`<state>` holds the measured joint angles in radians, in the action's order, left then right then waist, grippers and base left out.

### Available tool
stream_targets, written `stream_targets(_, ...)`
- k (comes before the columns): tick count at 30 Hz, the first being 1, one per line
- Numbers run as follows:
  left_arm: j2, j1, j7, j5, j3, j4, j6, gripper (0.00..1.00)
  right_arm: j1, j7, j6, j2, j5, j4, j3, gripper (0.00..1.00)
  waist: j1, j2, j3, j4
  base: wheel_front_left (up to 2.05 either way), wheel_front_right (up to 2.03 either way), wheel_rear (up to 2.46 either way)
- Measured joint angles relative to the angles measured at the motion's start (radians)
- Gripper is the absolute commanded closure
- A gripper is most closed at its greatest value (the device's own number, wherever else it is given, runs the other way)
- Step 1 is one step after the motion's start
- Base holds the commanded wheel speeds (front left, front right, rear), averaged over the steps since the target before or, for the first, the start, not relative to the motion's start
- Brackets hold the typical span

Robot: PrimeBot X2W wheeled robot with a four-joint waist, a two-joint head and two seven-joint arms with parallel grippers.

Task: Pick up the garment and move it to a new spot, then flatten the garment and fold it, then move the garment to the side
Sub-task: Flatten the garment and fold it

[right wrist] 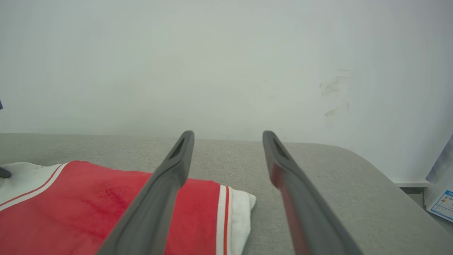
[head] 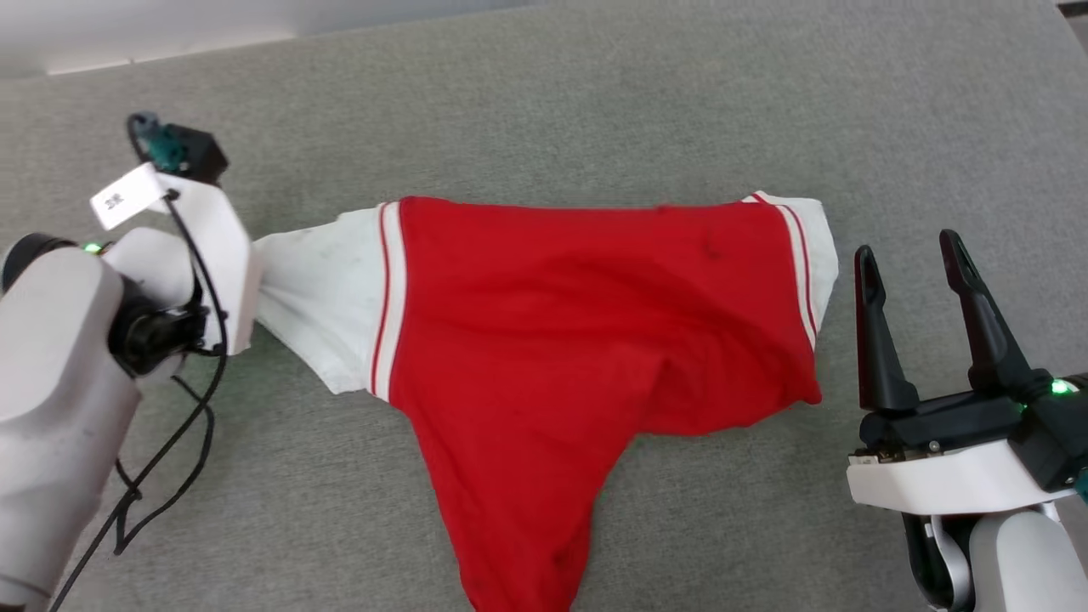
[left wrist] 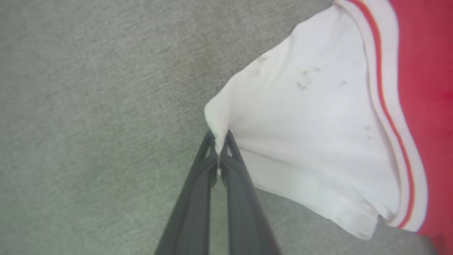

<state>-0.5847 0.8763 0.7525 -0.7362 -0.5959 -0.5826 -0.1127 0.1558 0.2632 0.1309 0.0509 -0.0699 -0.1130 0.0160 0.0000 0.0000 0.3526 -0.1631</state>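
Note:
The garment (head: 578, 331), a red shirt with white striped sleeves, lies spread on the grey surface, its body trailing toward the front edge. My left gripper (left wrist: 219, 136) is shut on the tip of the garment's white left sleeve (left wrist: 311, 134), pinching the cloth between its fingertips. In the head view that sleeve (head: 319, 293) runs into the left wrist housing, which hides the fingers. My right gripper (head: 909, 251) stands open just right of the garment's right sleeve (head: 820, 246), holding nothing. The right wrist view has the open fingers (right wrist: 177, 166) above that sleeve (right wrist: 240, 209).
The grey fabric surface (head: 595, 102) stretches all around the garment. A pale wall (right wrist: 226, 63) rises behind its far edge. A black cable (head: 183, 408) hangs from the left arm. The surface's rounded corner (right wrist: 368, 166) drops off at the right.

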Motion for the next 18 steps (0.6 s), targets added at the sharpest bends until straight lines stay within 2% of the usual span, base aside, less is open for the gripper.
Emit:
stream_targets(5,-0.033,-0.032,-0.064,-0.005,0.022,-0.021,0.003,1.0,-0.014,0.0,0.0,0.0,0.012,0.007,-0.004,0.0,0.0,0.0,-0.033,0.034,0.0,0.0,0.0)
stream_targets(15,-0.074,-0.124,-0.136,-0.035,0.063,-0.011,0.043,1.0,-0.026,0.0,0.0,0.0,0.036,0.018,-0.003,0.0,0.0,0.0,-0.087,0.104,0.0,0.0,0.0)
stream_targets(17,-0.073,-0.158,-0.158,-0.037,0.062,-0.003,0.044,0.0,-0.035,0.0,0.0,0.0,0.036,0.02,-0.003,0.0,0.0,0.0,-0.094,0.112,0.0,0.0,0.0)
stream_targets(18,-0.071,-0.172,-0.18,-0.035,0.061,0.003,0.044,0.0,-0.037,0.0,0.0,0.0,0.037,0.023,-0.005,0.0,0.0,0.0,-0.097,0.116,0.0,0.0,0.0)
